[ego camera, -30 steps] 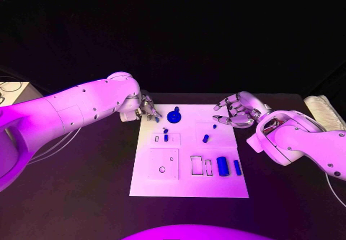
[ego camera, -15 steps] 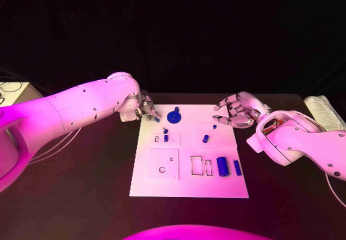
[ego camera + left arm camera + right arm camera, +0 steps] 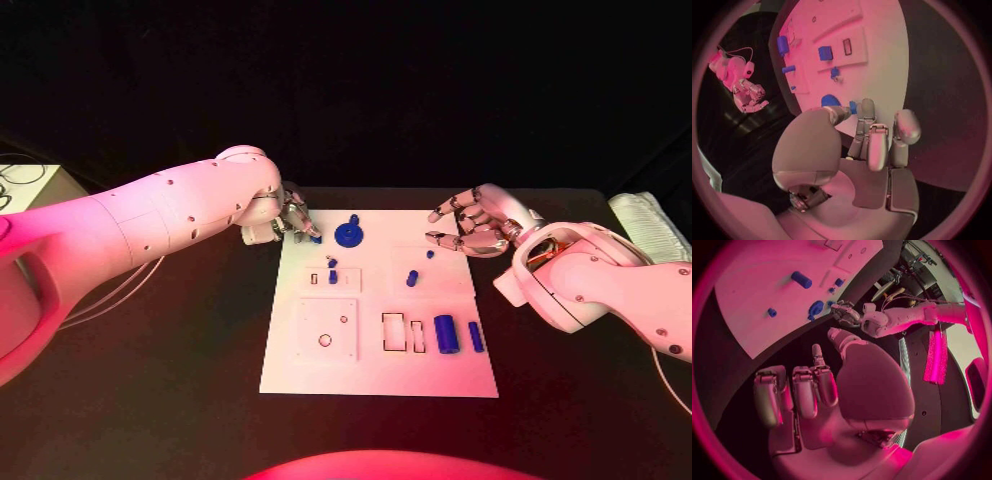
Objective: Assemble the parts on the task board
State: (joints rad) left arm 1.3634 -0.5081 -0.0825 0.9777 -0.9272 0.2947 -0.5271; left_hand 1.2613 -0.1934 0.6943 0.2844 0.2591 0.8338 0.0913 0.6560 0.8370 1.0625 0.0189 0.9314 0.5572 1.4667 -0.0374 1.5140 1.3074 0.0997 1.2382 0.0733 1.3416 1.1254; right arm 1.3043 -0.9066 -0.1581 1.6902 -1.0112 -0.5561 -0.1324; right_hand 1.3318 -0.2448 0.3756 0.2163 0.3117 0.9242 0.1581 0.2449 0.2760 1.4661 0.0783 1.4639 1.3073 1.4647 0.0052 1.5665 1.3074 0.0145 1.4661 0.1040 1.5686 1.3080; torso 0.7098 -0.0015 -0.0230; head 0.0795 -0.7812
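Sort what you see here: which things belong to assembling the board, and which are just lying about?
Belongs to the job:
task board
blue disc part
blue cylinder part
left hand
right hand

Lying about:
white ribbed object at the table's right edge
cables at far left

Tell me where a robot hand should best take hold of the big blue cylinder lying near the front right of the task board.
Probably across the middle of the big blue cylinder, from above. It lies flat with its long rounded sides free; a thinner blue bar lies close beside it.

matt white task board (image 3: 378,350), glossy arms (image 3: 144,225)
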